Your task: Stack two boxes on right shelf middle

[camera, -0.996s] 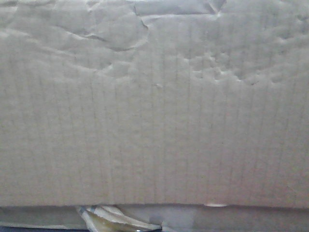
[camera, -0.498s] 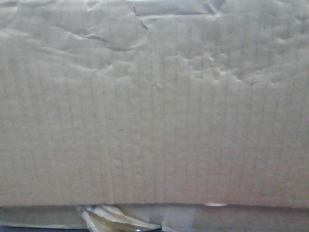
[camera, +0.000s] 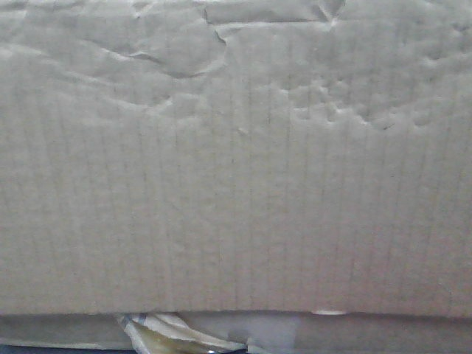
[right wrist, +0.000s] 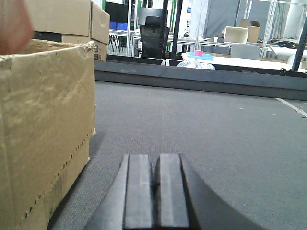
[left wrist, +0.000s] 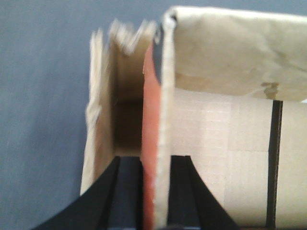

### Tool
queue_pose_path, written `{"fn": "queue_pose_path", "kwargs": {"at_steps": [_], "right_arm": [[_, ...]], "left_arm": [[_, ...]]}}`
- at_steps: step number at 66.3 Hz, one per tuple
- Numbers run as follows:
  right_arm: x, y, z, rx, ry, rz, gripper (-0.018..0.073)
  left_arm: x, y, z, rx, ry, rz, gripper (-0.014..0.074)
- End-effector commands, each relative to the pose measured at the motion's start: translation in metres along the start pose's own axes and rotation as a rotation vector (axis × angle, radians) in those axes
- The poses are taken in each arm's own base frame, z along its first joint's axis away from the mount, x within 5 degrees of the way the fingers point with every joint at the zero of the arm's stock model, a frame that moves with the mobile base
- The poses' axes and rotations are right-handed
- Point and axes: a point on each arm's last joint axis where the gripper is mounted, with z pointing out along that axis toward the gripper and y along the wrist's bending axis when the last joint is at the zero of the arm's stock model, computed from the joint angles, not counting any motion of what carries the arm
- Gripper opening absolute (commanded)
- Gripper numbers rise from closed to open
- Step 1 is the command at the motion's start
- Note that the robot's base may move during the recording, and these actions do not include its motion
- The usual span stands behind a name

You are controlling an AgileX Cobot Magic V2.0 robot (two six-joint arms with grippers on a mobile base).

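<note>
- We are pinching one upright wall of the cardboard box (left wrist: 216,57) with the left fingers (left wrist: 184,191): one is sitting inside the wall, the other outside, and the cardboard edge is running up between them.
- We are keeping the right fingers (right wrist: 139,191) pressed together and gripping nothing; they are hovering low over the grey floor (right wrist: 216,134), just beside the box's right-hand wall and apart from it.
- The box is filling the whole front view (camera: 236,184), so it is sitting very close to the camera. Under its lower edge, a strip of cardboard with crumpled tape (camera: 169,332) is showing; we cannot tell whether that belongs to a second box.
- More cardboard boxes (right wrist: 62,19) are standing behind the box, beyond its far corner.
- We are judging the task to be at an early stage: no shelf is appearing next to the box, only one side is gripped, and lifting, carrying and stacking both boxes are all left to do.
</note>
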Motion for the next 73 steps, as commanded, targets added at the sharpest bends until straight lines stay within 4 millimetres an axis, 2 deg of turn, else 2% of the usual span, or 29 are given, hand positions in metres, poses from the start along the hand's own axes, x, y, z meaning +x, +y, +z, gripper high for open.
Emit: {"fn": "queue_pose_path", "kwargs": {"at_steps": [1, 15, 31, 48, 53, 64, 73], "right_arm": [[-0.002, 0.000, 0.000, 0.002, -0.023, -0.013, -0.0162], [-0.002, 0.000, 0.000, 0.002, -0.023, -0.013, -0.0162], [-0.002, 0.000, 0.000, 0.002, -0.023, -0.013, -0.0162], [-0.002, 0.000, 0.000, 0.002, -0.023, -0.013, -0.0162], [-0.002, 0.000, 0.000, 0.002, -0.023, -0.013, -0.0162], [-0.002, 0.000, 0.000, 0.002, -0.023, -0.013, -0.0162], [-0.002, 0.000, 0.000, 0.002, -0.023, -0.013, -0.0162]], "left_arm": [[0.010, -0.006, 0.012, 0.019, 0.027, -0.010, -0.0111], [0.025, -0.019, 0.041, 0.044, 0.092, 0.009, -0.0111], [0.030, -0.026, 0.060, 0.011, 0.139, 0.032, -0.0111], [0.032, -0.026, 0.069, 0.003, 0.166, 0.026, -0.0103], [0.031, -0.024, 0.071, 0.000, 0.174, 0.019, -0.0051], [0.029, -0.019, 0.074, 0.022, 0.206, 0.019, 0.0130], [0.029, -0.021, 0.074, 0.039, 0.210, 0.031, 0.0209]]}}
